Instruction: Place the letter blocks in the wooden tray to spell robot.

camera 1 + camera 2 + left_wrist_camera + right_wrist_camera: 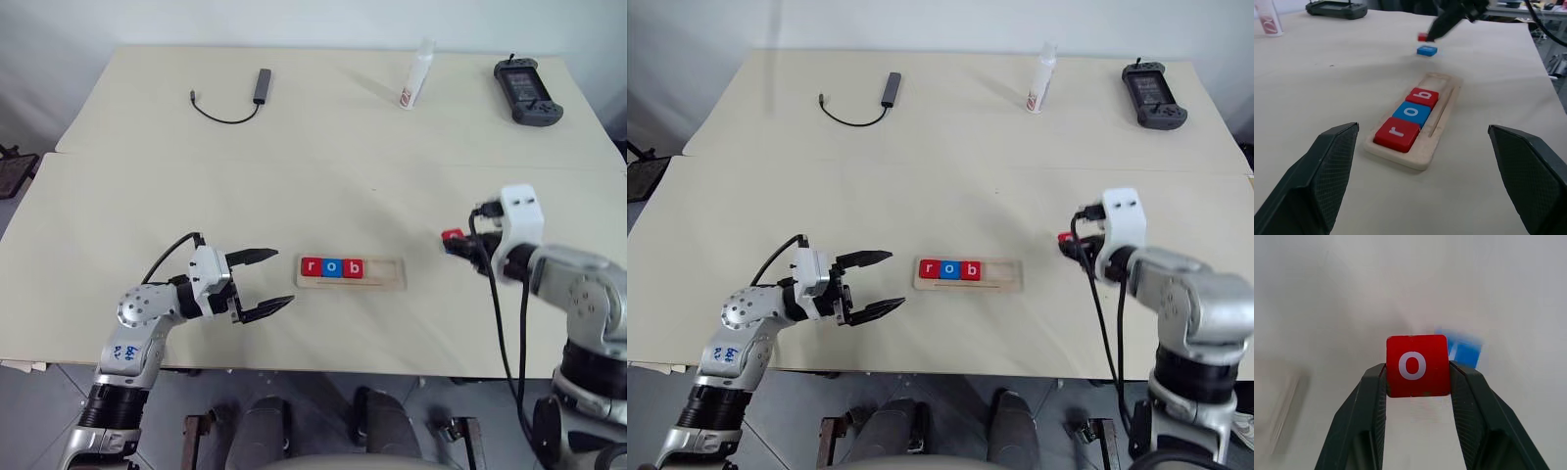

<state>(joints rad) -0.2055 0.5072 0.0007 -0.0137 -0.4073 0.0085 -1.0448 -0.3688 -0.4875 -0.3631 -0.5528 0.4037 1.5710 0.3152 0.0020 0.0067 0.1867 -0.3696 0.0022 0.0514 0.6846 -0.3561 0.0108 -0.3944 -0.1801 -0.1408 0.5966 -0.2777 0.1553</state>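
While the wooden tray (pixel 351 271) holds red r, blue o and red b at its left end, the right gripper (pixel 1418 377), right of the tray, clamps a red o block (pixel 1418 365) above a blue block (pixel 1427 50). Left of the tray, the left gripper (pixel 266 285) hangs open. Cable (pixel 227 106), bottle (pixel 416 76) and controller (pixel 526 91) lie well beyond the tray.

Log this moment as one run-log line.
tray: r, o, b seated | right gripper: holds red o block | blue block: on table | left gripper: open
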